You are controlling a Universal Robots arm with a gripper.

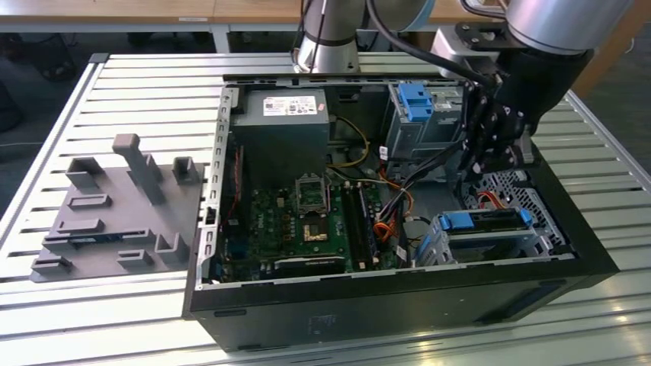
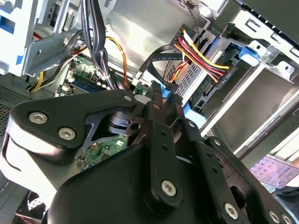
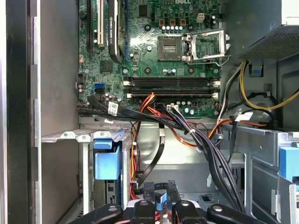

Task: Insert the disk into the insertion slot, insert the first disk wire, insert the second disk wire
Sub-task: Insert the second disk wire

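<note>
**Snag risk among the loose wires**

We see the disk [image 1: 486, 221] already seated in the insertion slot [image 1: 486, 242], just below our gripper [image 2: 161, 100], which is part open and empty. Nearby cable bundles [image 3: 205, 144] could catch and skew it.

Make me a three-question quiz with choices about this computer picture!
1. Where is the grey peg block?
A. On the exterior view's left of the computer case
B. Inside the case
C. On the arm

2. What colour is the frame around the disk?
A. Red
B. Blue
C. Green

3. Where is the disk now?
A. Flat on the table
B. Up in the air
C. Sitting in the insertion slot

Answers: 1 A, it lies on the slatted table beside the case. 2 B, bright blue plastic edges the disk. 3 C, the metal cage's walls stand around it.
</note>
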